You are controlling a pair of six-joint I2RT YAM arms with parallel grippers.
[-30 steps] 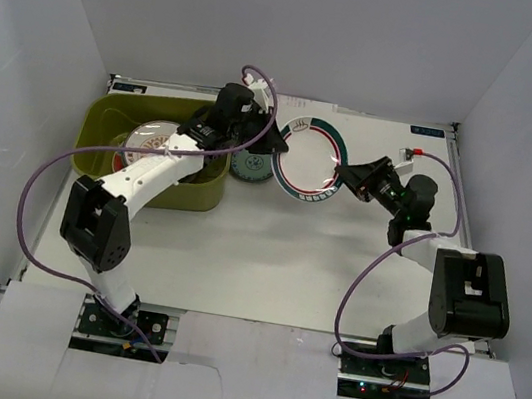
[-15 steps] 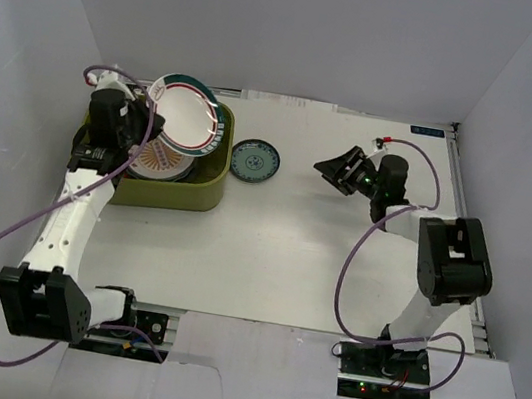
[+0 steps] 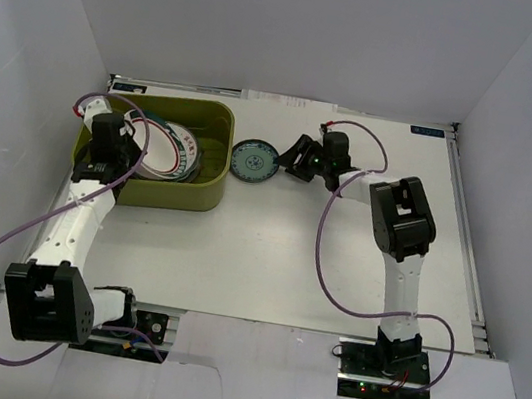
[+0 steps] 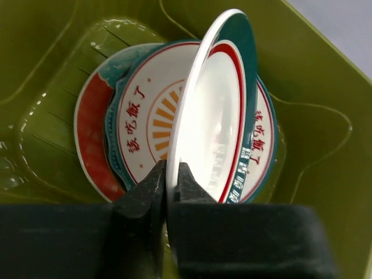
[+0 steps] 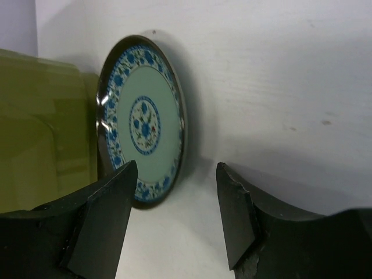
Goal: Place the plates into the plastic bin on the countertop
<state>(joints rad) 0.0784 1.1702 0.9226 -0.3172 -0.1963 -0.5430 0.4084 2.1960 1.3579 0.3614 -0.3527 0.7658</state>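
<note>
Inside the bin, our left pincer gripped a white plate; at three o'clock, our right pincer gaped beside a small plate.

Your top camera looks down from high up at the near side and sees the whole countertop. Your left wrist camera is very close, looking into the plastic bin. Your right wrist camera looks low across the countertop at the small plate. The top view shows both too.

Plain white walls enclose a flat white table on three sides — back, left and right — under soft, even light.
</note>
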